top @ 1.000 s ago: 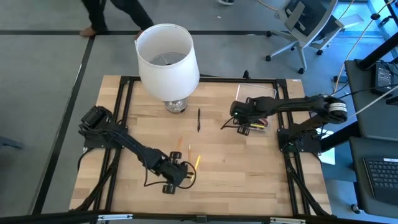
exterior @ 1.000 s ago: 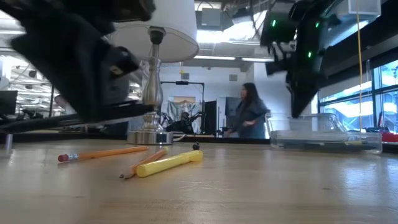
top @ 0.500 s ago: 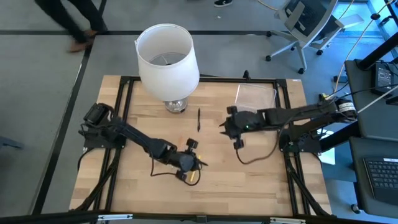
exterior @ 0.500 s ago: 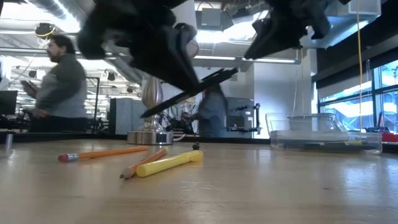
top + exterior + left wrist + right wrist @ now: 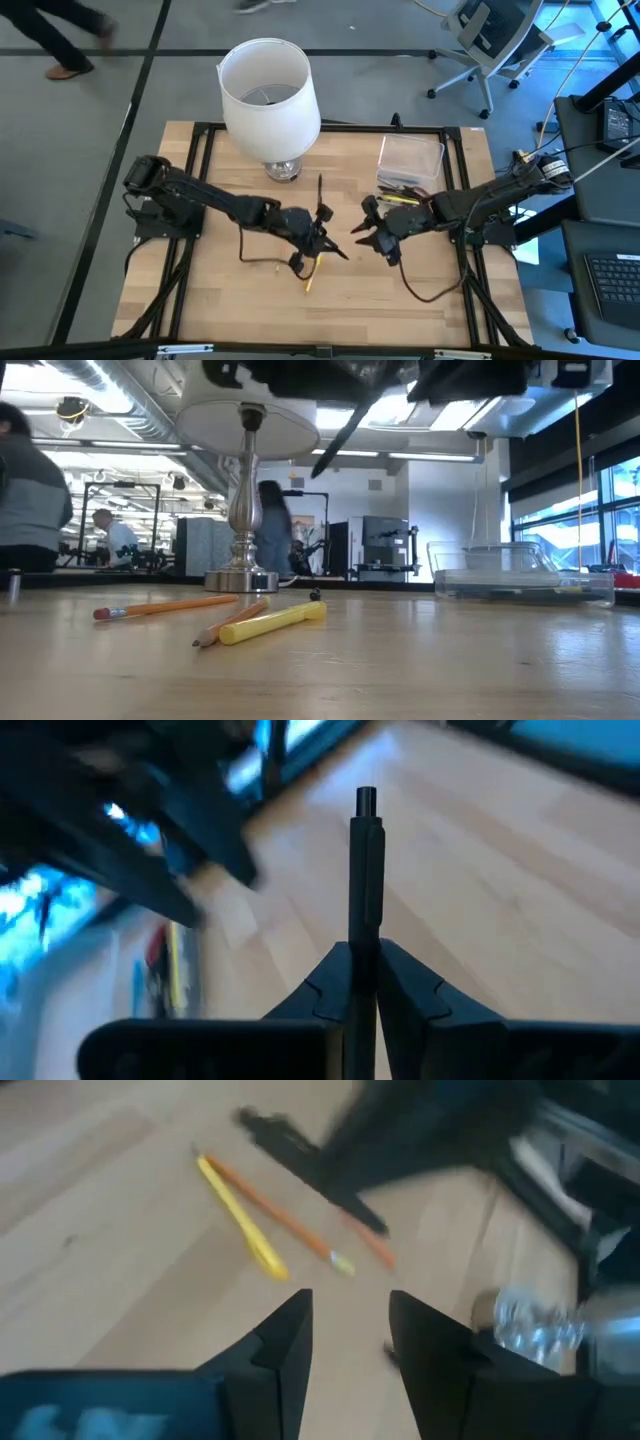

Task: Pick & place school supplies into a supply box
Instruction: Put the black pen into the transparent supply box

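Observation:
My left gripper [image 5: 318,238] hangs over the middle of the table, shut on a black pen [image 5: 366,860] that shows slanting high in the low view [image 5: 340,432]. My right gripper [image 5: 366,232] is open and holds nothing, just to its right and facing it. Below them on the wood lie a yellow pen [image 5: 272,623], an orange pencil [image 5: 165,605] and a brown pencil [image 5: 232,622]. Another black pen [image 5: 320,190] lies farther back. The clear supply box [image 5: 411,158] stands at the far right with some supplies at its near side [image 5: 402,197]. My left gripper pinches the black pen's shaft [image 5: 364,935] between its two fingers [image 5: 335,982]. The pen runs along the fingers and sticks out well past their free ends to its knobbed end [image 5: 365,796]. It is lifted clear of the table and tilted.
A white lampshade [image 5: 268,95] on a metal lamp base [image 5: 240,575] stands at the far middle-left. People move about in the room beyond the table. Bare wood lies to the near right of the grippers.
My left gripper has risen and swung from the near edge toward the table's middle, rolling as it went; the black pen has gone up with it, from level just above the table to slanting high. My right gripper has come from the supply box toward the middle, rising and rolling.

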